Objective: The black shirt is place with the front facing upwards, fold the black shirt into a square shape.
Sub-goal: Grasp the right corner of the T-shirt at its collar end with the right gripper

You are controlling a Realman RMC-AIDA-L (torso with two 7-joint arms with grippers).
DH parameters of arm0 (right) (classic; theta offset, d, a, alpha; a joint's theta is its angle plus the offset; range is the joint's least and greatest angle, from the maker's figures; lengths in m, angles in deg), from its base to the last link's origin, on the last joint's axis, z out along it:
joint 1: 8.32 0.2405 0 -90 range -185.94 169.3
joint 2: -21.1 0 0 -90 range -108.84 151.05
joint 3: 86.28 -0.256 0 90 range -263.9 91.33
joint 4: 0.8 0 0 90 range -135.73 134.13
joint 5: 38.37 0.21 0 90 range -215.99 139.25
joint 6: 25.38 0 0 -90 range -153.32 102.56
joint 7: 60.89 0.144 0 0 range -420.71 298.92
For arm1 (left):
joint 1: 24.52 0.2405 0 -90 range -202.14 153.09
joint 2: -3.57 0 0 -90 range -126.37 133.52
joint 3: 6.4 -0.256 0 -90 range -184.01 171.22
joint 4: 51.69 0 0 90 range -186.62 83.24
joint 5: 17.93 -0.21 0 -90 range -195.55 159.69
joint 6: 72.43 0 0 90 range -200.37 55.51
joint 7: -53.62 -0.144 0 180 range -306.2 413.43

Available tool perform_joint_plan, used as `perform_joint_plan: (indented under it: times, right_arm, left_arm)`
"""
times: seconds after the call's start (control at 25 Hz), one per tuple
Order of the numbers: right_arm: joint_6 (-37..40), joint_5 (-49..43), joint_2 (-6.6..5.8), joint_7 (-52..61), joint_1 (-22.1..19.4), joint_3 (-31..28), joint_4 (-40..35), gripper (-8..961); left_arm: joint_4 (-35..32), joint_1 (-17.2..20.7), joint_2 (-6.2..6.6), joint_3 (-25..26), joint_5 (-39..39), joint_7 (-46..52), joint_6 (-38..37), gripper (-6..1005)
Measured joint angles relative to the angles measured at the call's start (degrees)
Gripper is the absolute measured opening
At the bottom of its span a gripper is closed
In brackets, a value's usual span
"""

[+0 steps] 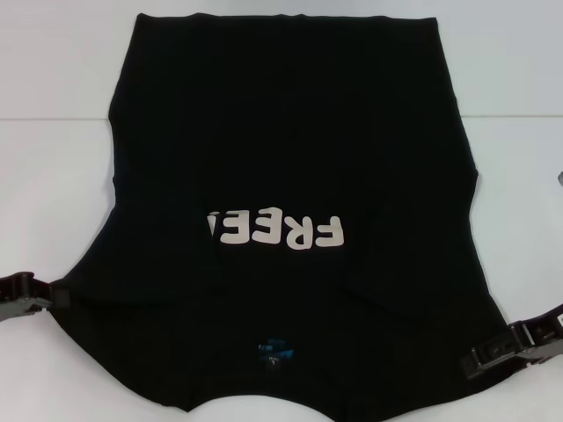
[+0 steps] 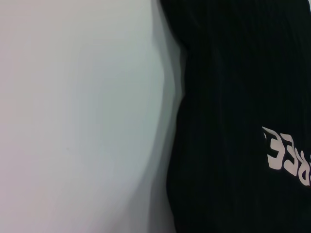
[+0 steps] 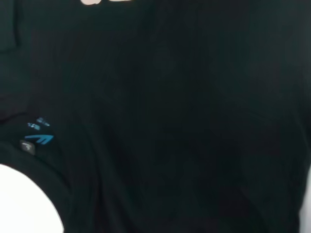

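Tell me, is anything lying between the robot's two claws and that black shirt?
Nothing visible does. The black shirt lies flat on the white table. The left end effector sits at its left edge near the shoulder, the right end effector at its right edge. No other object shows in between.

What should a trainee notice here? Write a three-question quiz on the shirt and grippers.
1. True or false: the shirt lies with its lettering facing up.
2. Which end of the shirt is nearest the robot: A collar, B hem?
3. Fill in: the left gripper and right gripper sit at the shirt's two ____ edges.

Key: 1 true; 2 A, where the blue label shows; 3 side.
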Motion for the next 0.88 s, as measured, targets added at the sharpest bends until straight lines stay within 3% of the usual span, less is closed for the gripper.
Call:
perform_joint_plan:
  times: [0.36,0.88]
  right_arm:
    - [-0.3,3.6,-0.83,-0.6,-0.4,-0.2,2.4,895]
    - [-3.2,3.9,-0.21,-1.7,-1.1,-0.4,1.1,890]
  left_arm:
    - [0.0,0.0,0.00,0.0,0.0,-0.1,-0.2,23]
    - [0.0,0.1,-0.04,0.0,0.0,-0.3,-0.3,23]
